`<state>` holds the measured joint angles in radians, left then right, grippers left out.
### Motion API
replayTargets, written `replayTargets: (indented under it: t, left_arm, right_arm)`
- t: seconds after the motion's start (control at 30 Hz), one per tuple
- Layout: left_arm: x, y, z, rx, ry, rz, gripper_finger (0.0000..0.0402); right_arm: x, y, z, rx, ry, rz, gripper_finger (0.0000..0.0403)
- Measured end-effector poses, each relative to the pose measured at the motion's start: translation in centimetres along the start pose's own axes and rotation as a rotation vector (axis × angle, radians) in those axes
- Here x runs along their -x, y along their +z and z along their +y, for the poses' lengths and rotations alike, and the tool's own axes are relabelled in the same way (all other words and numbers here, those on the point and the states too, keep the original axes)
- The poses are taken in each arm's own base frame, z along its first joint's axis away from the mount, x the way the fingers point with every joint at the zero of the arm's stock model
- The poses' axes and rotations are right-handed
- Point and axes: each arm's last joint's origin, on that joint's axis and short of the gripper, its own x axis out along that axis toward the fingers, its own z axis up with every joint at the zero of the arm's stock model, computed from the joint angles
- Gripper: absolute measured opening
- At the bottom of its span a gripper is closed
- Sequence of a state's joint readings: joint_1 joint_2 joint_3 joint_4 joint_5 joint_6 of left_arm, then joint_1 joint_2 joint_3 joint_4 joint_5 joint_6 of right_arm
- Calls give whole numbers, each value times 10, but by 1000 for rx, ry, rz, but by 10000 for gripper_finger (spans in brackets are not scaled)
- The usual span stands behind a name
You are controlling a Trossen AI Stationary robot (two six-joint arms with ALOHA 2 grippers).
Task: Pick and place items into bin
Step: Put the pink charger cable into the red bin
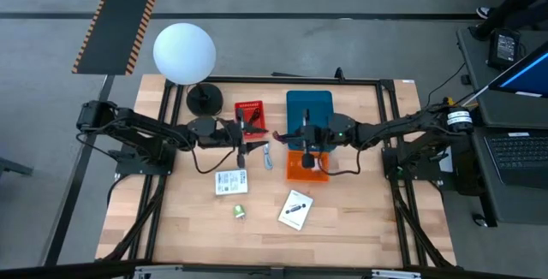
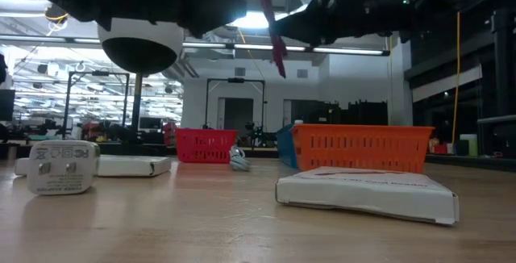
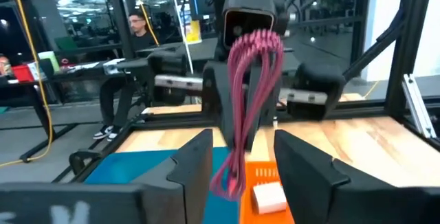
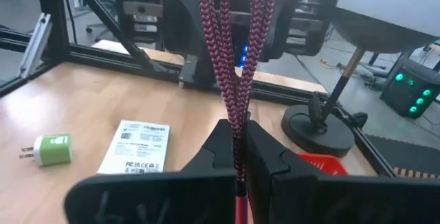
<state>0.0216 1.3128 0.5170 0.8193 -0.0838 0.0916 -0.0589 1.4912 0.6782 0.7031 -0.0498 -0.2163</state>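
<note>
1. The right gripper (image 4: 237, 157) hangs over the middle of the worktop (image 1: 360, 219), its jaws closed on the maroon cable (image 4: 236, 52), which is folded into a looped bundle.
2. The left gripper (image 3: 240, 159) faces it just beside the cable, jaws open and apart from the bundle, which hangs between them in the left wrist view.
3. Below the grippers lie an orange bin (image 1: 306, 166), a blue bin (image 1: 309, 108) and a red bin (image 1: 249, 112).
4. A white card (image 4: 137, 146) lies flat on the wood; "FC" and "CE" marks can be read on it, the rest being too small.
5. A green-and-white plug (image 4: 49, 148) lies near that card; in the low view its back shows tiny print that cannot be read.
6. A second card (image 1: 295, 208) lies nearer the front edge.
7. The globe lamp (image 1: 184, 53) stands at the back left corner.
</note>
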Motion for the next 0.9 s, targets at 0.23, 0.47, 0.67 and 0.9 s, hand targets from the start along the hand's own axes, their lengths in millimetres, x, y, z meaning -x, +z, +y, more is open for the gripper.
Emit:
replayTargets:
  t: [0.23, 0.47, 0.67, 0.9]
  left_arm:
    - [-22, 1, -2, -1, -1, 18, 154]
    - [-31, 1, -3, -2, -8, 19, 142]
    - [-31, 2, -3, -20, -8, 18, 91]
    - [-31, 1, -3, -63, -8, 27, 13]
  right_arm:
    - [-16, 0, -1, 2, 1, 7, 0]
    - [-18, -2, -1, 2, 2, 18, 0]
    - [-18, -3, 0, 4, 2, 25, 0]
    - [-18, -3, 0, 3, 4, 29, 0]
